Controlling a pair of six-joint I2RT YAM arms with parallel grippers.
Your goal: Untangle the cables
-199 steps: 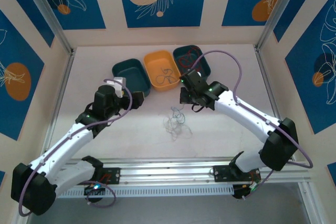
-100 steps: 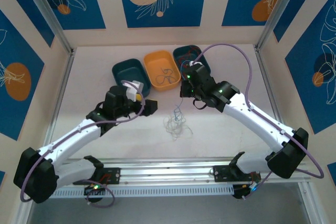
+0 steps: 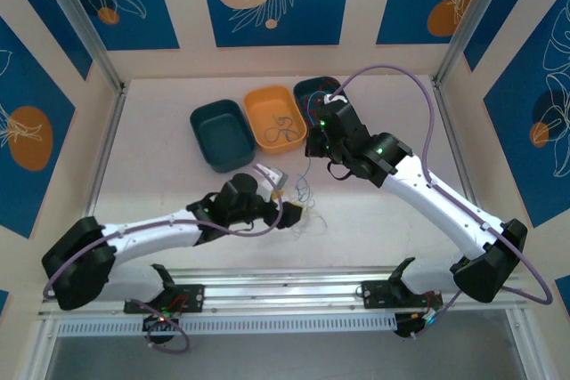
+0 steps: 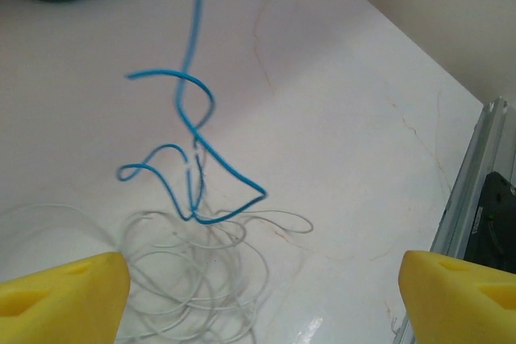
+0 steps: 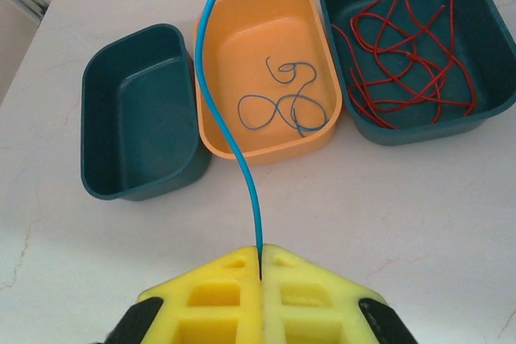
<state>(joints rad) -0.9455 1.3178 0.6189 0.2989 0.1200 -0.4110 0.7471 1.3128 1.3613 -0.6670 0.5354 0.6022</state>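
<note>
Cables (image 4: 193,275) in a loose white tangle on the table (image 4: 347,102), blue cable (image 5: 258,231) pinched in the closed right gripper (image 5: 260,262), left gripper (image 4: 262,288) spread wide over the tangle, empty

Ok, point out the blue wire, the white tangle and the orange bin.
Blue wire (image 4: 190,26): left wrist, hanging strand.
White tangle (image 4: 187,273): left wrist, middle loops.
Orange bin (image 5: 278,147): right wrist, near wall.
</note>
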